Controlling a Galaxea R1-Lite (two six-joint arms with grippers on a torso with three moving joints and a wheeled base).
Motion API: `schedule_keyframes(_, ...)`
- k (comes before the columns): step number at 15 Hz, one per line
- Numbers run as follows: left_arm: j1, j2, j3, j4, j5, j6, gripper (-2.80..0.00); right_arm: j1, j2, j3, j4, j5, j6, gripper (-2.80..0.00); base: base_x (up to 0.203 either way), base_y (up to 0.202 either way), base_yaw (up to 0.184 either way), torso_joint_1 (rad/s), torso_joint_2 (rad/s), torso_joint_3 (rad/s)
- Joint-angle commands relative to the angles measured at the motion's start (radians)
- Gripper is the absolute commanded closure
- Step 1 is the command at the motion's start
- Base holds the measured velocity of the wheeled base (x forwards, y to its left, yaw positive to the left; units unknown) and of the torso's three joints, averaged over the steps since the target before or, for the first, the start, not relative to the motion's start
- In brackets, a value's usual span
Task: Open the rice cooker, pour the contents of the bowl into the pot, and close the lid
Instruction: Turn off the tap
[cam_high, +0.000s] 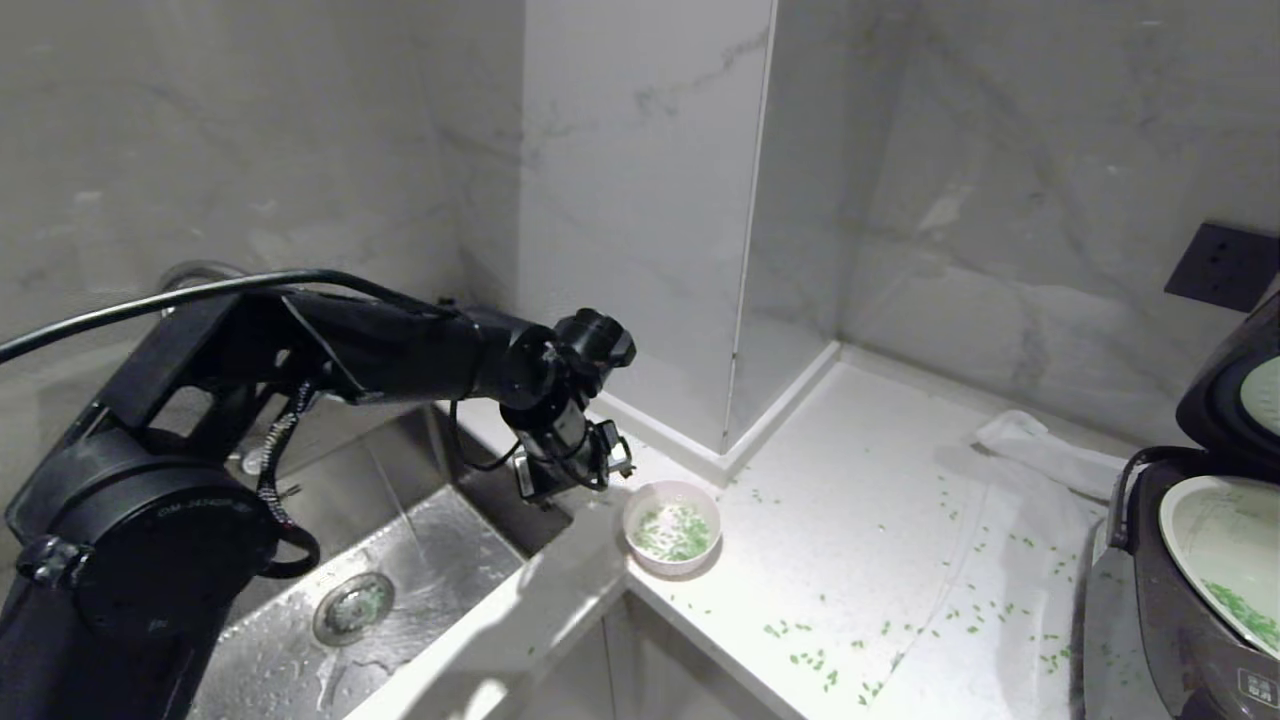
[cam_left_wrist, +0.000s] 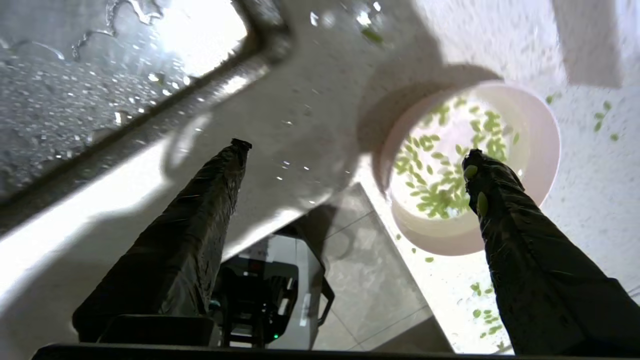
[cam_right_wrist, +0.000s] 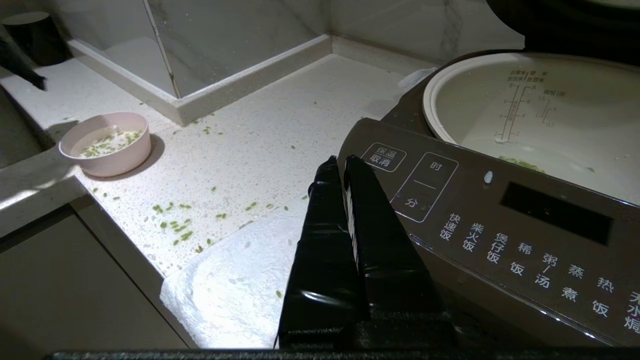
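Head view: rice cooker (cam_high: 1190, 600) at counter's right edge, lid (cam_high: 1235, 385) up, smooth pale pot (cam_high: 1215, 545) holding green bits; small round pink bowl (cam_high: 672, 527) by steel sink (cam_high: 400, 590), some bits left; my left gripper (cam_left_wrist: 350, 152) spread wide beside bowl, one finger over rim; careless swing could tip it; right gripper (cam_right_wrist: 342, 165) pressed together near cooker panel.

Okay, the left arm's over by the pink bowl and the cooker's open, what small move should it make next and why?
Probably ease the left gripper in to grip the bowl. Its fingers stand wide apart with nothing between them, and the bowl sits upright on the counter by the sink. Green bits already lie in the pot, and the lid is up, so pouring in the rest from the bowl, then closing it, looks like what remains.
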Motion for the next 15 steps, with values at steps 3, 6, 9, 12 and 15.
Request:
schedule_keyframes(3,0.122,-0.154,0.143,0.0,-0.005,0.017,-2.8,0.0,0.001,0.002,0.0,-0.001,-0.001,0.0,0.0,0.0,0.0,0.0,0.0,0.0)
schedule_keyframes(6,0.236,-0.263,0.304,-0.063,-0.019,0.062,-2.8,0.0,0.001,0.002,0.0,-0.001,0.001,0.0,0.0,0.0,0.0,0.0,0.0,0.0)
schedule_keyframes(9,0.359,-0.335,0.45,-0.153,-0.043,0.11,-2.8,0.0,0.001,0.002,0.0,0.0,0.0,0.0,0.0,0.0,0.0,0.0,0.0,0.0)
schedule_keyframes(12,0.45,-0.386,0.547,-0.194,-0.069,0.125,-2.8,0.0,0.001,0.002,0.0,0.0,-0.001,0.0,0.0,0.0,0.0,0.0,0.0,0.0)
schedule_keyframes(15,0.539,-0.429,0.648,-0.272,-0.094,0.178,-2.8,0.0,0.001,0.002,0.0,0.0,-0.001,0.0,0.0,0.0,0.0,0.0,0.0,0.0)
